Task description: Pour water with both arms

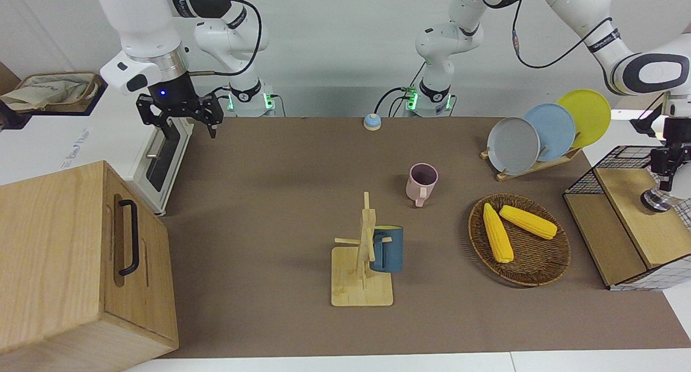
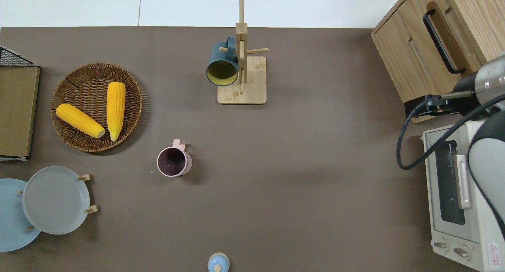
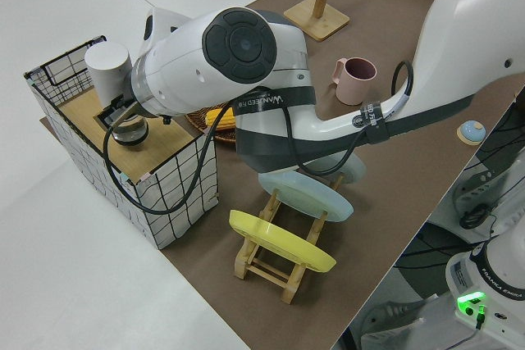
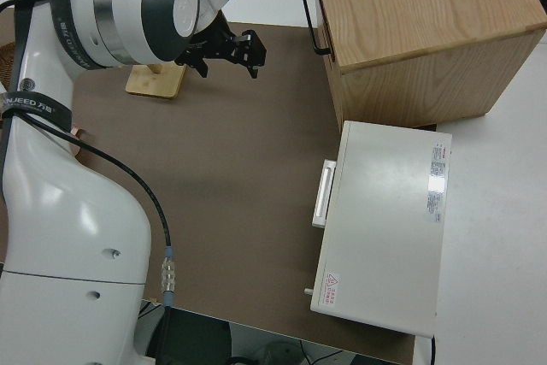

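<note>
Left pincer (image 1: 665,169) over wire shelf (image 1: 621,161) at desk's left-arm edge, grip unclear; right pincer (image 1: 181,115) open, empty; pink mug (image 1: 421,182) nearer left arm.

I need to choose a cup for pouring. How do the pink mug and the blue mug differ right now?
The pink mug stands upright on the table mat, mouth up; the blue mug hangs tipped on a peg of the wooden mug rack, mouth sideways. The pink mug is dark inside; the blue mug is yellow inside. The pink mug sits nearer to the robots than the blue mug. Both have one handle, and no hand holds either.
</note>
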